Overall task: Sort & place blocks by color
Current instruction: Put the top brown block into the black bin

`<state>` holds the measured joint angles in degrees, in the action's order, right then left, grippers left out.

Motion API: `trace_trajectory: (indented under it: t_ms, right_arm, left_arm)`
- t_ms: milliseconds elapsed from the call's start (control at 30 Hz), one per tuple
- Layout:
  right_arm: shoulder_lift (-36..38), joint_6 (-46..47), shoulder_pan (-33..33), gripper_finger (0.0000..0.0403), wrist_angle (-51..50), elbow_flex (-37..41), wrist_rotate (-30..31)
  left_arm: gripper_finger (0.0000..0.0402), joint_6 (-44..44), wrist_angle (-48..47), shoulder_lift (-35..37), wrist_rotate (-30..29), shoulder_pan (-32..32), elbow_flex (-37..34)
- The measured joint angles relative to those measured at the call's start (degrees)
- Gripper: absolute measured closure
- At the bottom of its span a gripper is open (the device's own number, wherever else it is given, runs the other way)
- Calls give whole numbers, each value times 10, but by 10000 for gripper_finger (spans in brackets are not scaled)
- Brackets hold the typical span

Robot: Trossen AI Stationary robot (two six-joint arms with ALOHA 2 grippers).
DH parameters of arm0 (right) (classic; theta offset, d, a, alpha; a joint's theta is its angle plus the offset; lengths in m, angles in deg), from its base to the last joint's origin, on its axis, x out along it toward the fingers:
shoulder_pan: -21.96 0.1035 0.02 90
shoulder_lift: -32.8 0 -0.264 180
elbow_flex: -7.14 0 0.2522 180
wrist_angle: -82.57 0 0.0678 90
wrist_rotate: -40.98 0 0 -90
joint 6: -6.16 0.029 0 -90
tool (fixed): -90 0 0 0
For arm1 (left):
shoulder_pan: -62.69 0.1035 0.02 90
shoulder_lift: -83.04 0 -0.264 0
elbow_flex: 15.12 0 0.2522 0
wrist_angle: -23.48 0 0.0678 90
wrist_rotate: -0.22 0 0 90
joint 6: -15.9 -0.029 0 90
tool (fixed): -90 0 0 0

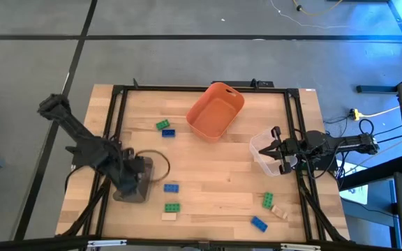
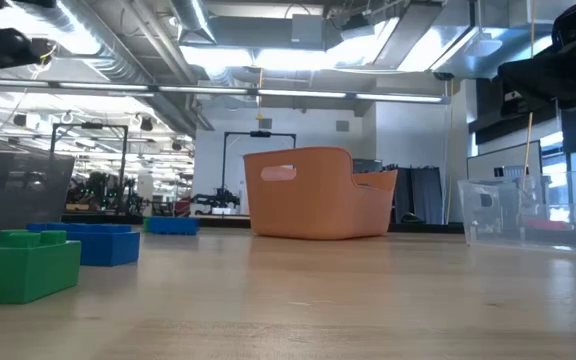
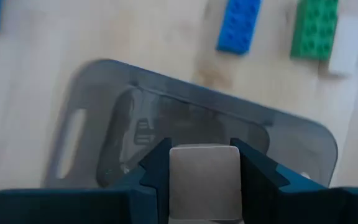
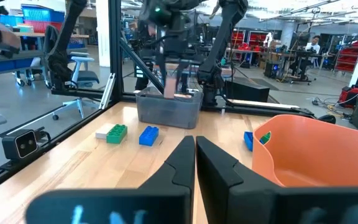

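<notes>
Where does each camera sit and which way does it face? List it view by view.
High view: above the table, looking straight down; both arms show, left pincer over the grey bin, right pincer over the clear bin.
Low view: at table height, looking level across to the orange bin; dark arm parts at the top corners.
Left wrist view: looks down into the grey bin; its pincer clamps a pale tan block.
Right wrist view: looks across the table at the left arm, past its shut pincer.
Shared: both wrist views show the grey bin.
</notes>
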<state>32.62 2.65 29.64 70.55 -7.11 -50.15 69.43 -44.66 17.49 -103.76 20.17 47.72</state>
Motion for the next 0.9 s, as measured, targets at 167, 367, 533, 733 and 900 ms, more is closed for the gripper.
trace_trajectory:
  t_ms: [167, 367, 533, 733, 900]
  right_arm:
    - [0, 0, 0, 384, 0, 0, 0]
    - [0, 0, 0, 384, 0, 0, 0]
    - [0, 0, 0, 384, 0, 0, 0]
    - [0, 0, 0, 384, 0, 0, 0]
    - [0, 0, 0, 384, 0, 0, 0]
  left_arm:
    - [282, 0, 7, -41, 1, -22, 0]
    - [282, -3, 15, -61, 6, -22, -25]
    - [282, -3, 27, -65, 31, -20, -55]
    - [274, 2, 27, -65, 30, -20, -59]
    - [231, 16, 26, -65, 17, -19, -59]
